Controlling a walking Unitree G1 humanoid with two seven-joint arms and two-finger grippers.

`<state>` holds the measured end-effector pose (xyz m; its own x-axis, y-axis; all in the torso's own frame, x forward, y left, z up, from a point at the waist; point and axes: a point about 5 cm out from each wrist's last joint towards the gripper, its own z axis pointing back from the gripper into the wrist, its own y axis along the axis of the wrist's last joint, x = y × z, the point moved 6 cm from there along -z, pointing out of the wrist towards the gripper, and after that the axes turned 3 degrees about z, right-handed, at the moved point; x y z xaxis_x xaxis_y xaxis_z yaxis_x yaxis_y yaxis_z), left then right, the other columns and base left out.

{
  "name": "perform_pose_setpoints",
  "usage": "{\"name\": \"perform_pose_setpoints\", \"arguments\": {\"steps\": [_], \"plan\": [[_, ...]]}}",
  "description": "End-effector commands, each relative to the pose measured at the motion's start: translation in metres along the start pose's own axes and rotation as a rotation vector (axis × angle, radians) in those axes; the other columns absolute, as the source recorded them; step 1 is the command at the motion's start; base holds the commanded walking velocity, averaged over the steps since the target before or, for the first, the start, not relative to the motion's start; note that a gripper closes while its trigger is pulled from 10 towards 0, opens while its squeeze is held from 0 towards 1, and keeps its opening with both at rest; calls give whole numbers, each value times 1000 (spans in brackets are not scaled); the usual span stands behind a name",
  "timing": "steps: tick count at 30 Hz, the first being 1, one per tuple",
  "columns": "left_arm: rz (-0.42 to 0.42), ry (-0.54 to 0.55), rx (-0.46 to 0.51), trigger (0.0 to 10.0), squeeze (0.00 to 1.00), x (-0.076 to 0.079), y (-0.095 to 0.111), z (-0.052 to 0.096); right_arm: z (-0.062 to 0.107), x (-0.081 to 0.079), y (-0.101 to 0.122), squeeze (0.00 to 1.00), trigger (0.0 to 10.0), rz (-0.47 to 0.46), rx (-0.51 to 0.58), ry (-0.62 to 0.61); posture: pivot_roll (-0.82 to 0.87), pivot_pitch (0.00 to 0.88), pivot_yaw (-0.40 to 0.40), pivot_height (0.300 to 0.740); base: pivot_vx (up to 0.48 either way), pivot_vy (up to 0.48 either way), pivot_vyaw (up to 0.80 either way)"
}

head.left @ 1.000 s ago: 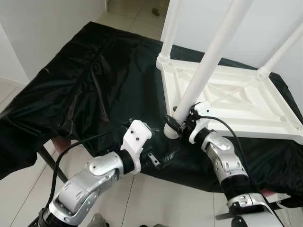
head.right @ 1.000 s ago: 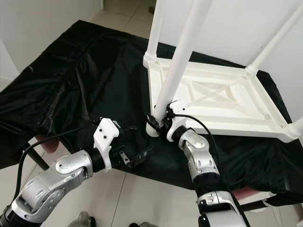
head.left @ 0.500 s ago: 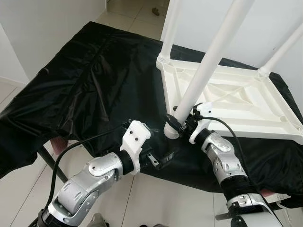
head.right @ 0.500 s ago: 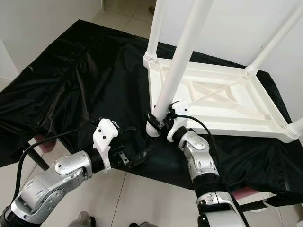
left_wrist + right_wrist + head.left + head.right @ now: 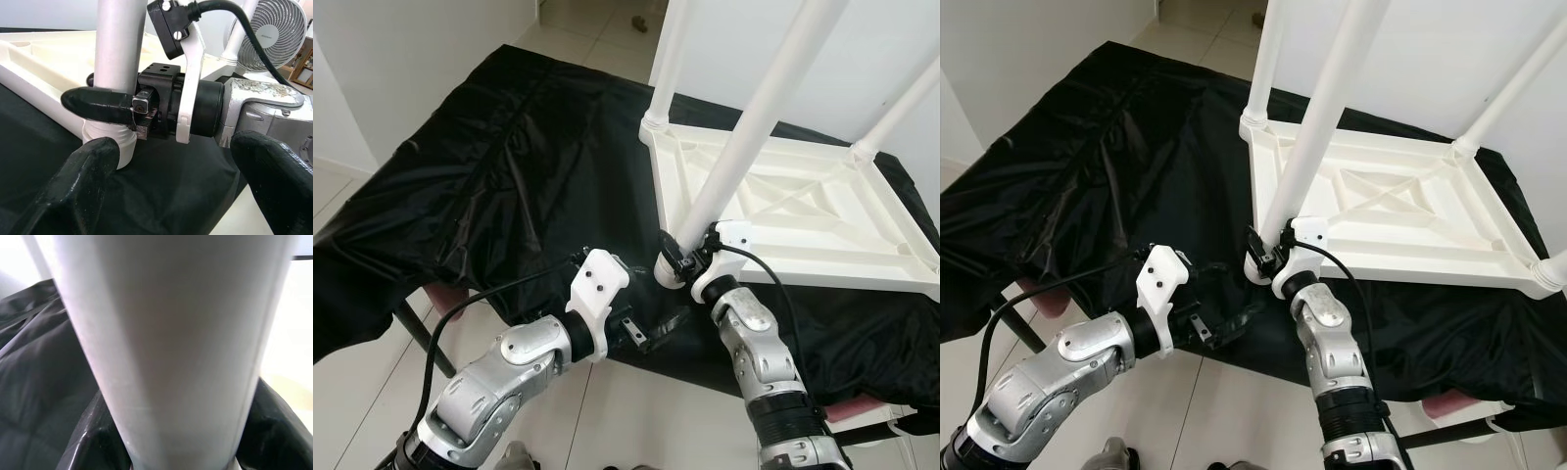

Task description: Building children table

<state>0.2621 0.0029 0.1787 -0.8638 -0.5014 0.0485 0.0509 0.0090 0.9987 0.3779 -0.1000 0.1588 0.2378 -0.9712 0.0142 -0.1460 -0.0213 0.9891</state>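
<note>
At the upturned tabletop (image 5: 803, 211)'s near-left corner, the leg (image 5: 744, 157) is clenched low by the right gripper (image 5: 677, 262), left gripper (image 5: 651, 338) w/ fingers spread nearby; leg should be kept square to socket while seated.

I see a crumpled black sheet (image 5: 509, 166) draped over the work surface, hanging off its near edge. Pale floor tiles (image 5: 578, 29) lie beyond it at far left. A white fan (image 5: 276, 36) stands in the background.

The fan (image 5: 276, 27) carries a small hub label, too small to read.
</note>
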Motion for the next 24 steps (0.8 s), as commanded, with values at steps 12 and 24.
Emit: {"name": "perform_pose_setpoints", "arguments": {"steps": [12, 24], "plan": [[21, -108, -17, 10000, 0, 14, -5, -3, 10, 4, -19, 1000, 10000, -67, -96, -191, 116, 124, -151, 740, 0, 0, 0], [17, -104, -19, 10000, 0, 13, -5, -2, 16, -2, -5, 0, 10000, -57, -46, -1, 116, 124, -151, 740, 0, 0, 0]]}}
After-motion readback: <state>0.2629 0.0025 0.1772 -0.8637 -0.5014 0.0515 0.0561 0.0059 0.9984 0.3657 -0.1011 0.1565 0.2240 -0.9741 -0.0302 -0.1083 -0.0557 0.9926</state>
